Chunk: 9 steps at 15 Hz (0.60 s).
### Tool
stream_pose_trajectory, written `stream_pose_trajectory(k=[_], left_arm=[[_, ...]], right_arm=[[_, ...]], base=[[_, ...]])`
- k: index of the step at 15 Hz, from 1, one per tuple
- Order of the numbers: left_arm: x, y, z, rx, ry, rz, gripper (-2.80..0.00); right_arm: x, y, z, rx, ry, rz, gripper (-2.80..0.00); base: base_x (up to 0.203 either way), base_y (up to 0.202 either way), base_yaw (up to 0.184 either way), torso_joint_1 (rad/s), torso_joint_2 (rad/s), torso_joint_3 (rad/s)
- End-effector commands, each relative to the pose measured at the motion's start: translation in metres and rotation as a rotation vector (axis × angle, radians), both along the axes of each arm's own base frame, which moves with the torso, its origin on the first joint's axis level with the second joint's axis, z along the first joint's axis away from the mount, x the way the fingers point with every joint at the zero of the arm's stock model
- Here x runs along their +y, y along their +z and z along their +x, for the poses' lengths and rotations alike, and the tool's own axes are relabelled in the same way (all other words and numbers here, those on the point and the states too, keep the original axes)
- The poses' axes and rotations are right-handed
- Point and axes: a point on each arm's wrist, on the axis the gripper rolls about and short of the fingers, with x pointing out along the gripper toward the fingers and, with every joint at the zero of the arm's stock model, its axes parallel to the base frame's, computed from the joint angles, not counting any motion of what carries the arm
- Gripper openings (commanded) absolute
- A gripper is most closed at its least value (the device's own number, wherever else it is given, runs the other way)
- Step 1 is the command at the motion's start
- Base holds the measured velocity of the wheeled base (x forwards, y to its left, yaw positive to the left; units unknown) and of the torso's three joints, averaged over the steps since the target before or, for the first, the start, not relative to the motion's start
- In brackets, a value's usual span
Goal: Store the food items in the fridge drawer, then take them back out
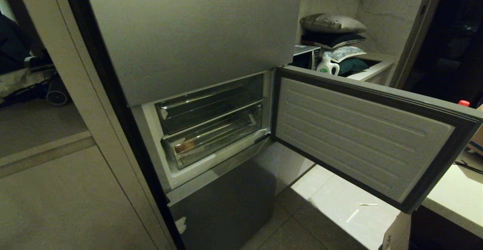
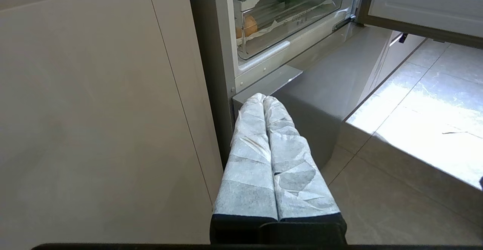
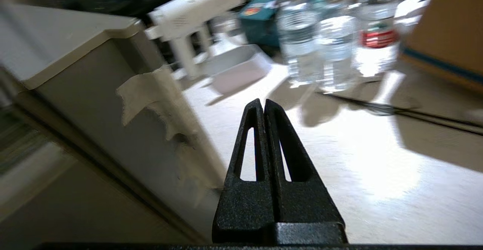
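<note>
The grey fridge's middle door [image 1: 362,137] stands swung open to the right. Inside sit two clear compartments, both pushed in. The lower, deeper one is the fridge drawer [image 1: 215,137] [image 2: 286,20]. An orange-tan lumpy food item [image 1: 185,146] [image 2: 249,25] lies at its left end, behind the clear front. A dark-green shape [image 2: 292,2] shows dimly further along. My left gripper [image 2: 264,98], wrapped in white paper, is shut and empty, low beside the fridge's bottom panel. My right gripper [image 3: 263,101] is shut and empty over a pale counter, next to the open door's edge. Neither arm appears in the head view.
Clear water bottles [image 3: 332,46], a cardboard box [image 3: 445,35], a white bowl [image 3: 237,67] and a black cable [image 3: 396,110] lie on the counter [image 1: 453,193] at right. The shallower clear tray [image 1: 209,105] sits above the drawer. Pale cabinet panels [image 1: 56,197] stand left of the fridge.
</note>
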Motion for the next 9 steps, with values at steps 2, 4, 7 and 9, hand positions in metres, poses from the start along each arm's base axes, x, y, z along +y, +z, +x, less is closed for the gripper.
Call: stream_pose_trajectory(k=[2,4,7,9], left_arm=[[0.0,0.0,0.0,0.003,0.0,0.0,-2.8],[0.0,0.0,0.0,0.001,0.0,0.0,-2.8],[0.0,0.0,0.0,0.001,0.0,0.0,-2.8],[0.0,0.0,0.0,0.002,0.0,0.0,-2.8]], right_arm=[[-0.013,-0.012,0.012,-0.001,0.045,0.028,-2.8],[-0.023,-0.014,0.02,-0.018,0.048,0.024,-2.8],[-0.029,-0.014,0.027,-0.036,0.131,0.078,-2.8],[-0.028,-0.014,0.028,-0.037,0.183,0.108,-2.8]], base=[[0.0,0.0,0.0,0.0,0.0,0.0],[0.0,0.0,0.0,0.0,0.0,0.0],[0.0,0.0,0.0,0.0,0.0,0.0],[0.0,0.0,0.0,0.0,0.0,0.0]])
